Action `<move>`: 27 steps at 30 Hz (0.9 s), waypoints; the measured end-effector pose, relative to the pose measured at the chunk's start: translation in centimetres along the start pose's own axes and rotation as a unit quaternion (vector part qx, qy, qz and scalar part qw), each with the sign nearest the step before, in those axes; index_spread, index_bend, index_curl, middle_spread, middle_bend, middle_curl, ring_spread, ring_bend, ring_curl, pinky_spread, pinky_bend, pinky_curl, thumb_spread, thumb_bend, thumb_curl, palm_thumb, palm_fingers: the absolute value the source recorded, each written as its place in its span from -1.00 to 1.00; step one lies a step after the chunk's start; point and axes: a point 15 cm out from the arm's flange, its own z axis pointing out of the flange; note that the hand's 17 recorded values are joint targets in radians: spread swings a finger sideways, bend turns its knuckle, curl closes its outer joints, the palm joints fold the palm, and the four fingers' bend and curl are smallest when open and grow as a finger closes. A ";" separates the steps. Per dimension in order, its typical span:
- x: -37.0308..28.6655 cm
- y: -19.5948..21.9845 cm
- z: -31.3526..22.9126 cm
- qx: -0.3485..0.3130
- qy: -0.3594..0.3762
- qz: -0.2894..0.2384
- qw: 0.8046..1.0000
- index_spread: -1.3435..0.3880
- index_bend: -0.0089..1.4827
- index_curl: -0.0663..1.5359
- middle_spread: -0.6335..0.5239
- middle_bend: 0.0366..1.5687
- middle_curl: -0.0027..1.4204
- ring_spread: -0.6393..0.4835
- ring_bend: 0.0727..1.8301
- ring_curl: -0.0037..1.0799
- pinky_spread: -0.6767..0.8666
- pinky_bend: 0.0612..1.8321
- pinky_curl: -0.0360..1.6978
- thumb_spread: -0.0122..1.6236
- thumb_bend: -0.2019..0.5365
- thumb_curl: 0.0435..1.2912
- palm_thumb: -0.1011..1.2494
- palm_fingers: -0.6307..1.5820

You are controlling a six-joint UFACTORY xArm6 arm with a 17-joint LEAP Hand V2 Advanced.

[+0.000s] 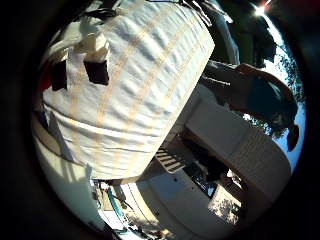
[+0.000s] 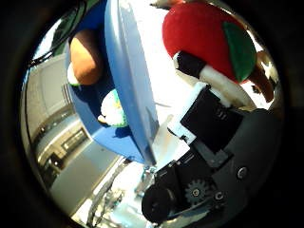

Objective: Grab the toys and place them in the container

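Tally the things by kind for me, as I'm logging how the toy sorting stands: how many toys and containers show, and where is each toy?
Toys in the container: 2, an orange-brown toy and a white and green toy
Toys outside it: 1, a red plush toy against the hand's fingers
Containers: 1, a blue container
Total: 4

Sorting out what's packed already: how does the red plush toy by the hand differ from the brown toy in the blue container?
The red plush toy lies outside the blue container, touching the hand's fingers; the brown toy sits inside it. The red plush toy is red with a green patch; the brown toy is plain orange-brown. Both look soft.
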 end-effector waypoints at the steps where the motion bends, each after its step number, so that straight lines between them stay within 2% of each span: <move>1: 0.0 1.2 -0.9 -0.002 -0.001 0.004 1.000 -0.33 -0.16 -0.94 -0.39 0.27 0.54 -0.03 0.42 0.50 0.15 0.59 -0.13 0.39 -0.42 -0.19 0.66 0.45; 8: -1.8 8.0 -7.6 0.036 0.003 0.002 0.999 -0.47 0.02 -0.94 -0.40 0.32 0.63 -0.06 0.46 0.56 0.11 0.62 -0.08 0.43 -0.48 -0.11 0.67 0.40; 13: -8.3 10.0 -10.8 0.066 -0.011 -0.054 0.996 -0.54 0.11 -0.94 -0.41 0.34 0.67 -0.07 0.49 0.59 0.09 0.64 -0.04 0.44 -0.49 -0.07 0.65 0.37; 17: -14.7 10.3 -11.9 0.082 -0.036 -0.091 0.992 -0.59 0.18 -0.94 -0.41 0.37 0.69 -0.08 0.50 0.61 0.08 0.66 -0.02 0.44 -0.49 -0.04 0.65 0.36; 21: -18.8 9.6 -11.8 0.083 -0.030 -0.111 0.990 -0.62 0.23 -0.94 -0.41 0.39 0.70 -0.08 0.51 0.63 0.07 0.66 0.00 0.45 -0.53 -0.02 0.60 0.34; 27: -21.9 4.1 -9.2 0.089 -0.023 -0.111 0.990 -0.64 0.23 -0.95 -0.40 0.36 0.69 -0.05 0.55 0.61 0.08 0.62 0.03 0.47 -0.52 -0.05 0.51 0.23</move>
